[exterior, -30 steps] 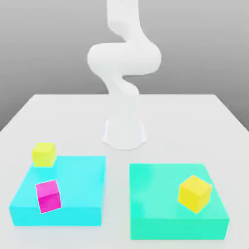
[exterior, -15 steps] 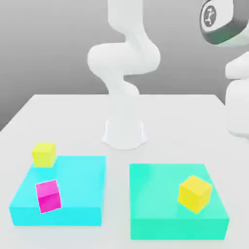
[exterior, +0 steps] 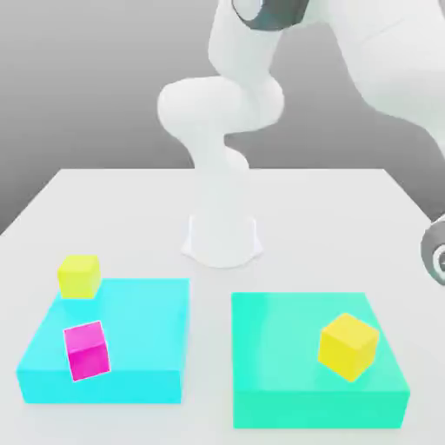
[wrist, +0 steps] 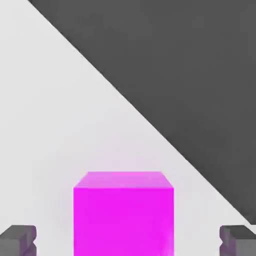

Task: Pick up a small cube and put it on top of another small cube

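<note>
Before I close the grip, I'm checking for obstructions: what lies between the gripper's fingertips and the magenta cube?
Only bare gaps either side of the cube, in the hand view.

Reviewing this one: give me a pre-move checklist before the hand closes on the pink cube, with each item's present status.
1. Hand open, fingers apart: ok.
2. Magenta cube lies between the two fingers, with a gap on each side: ok.
3. Cube squared up to the fingers, not skewed: ok.
4. Fingers low enough for a firm grip: cannot tell.
5. Other magenta cube in view as a possible stacking target, at the cyan block: ok.
6. Top of that other cube free of the yellow cubes: ok.
</note>
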`<action>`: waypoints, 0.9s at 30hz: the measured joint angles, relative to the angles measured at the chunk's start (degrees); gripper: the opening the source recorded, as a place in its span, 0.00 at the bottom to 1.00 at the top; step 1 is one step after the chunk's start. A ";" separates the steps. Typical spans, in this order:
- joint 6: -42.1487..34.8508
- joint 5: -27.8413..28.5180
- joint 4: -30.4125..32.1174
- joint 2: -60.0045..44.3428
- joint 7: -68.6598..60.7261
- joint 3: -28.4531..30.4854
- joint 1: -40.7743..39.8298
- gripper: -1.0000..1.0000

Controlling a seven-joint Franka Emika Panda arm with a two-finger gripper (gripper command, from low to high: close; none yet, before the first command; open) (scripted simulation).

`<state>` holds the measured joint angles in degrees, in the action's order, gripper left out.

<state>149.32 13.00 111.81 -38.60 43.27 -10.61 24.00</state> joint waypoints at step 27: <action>-8.66 -10.61 27.85 37.75 -6.12 18.61 -31.17 0.00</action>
<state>140.67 2.40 139.66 -0.85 37.15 8.00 -7.18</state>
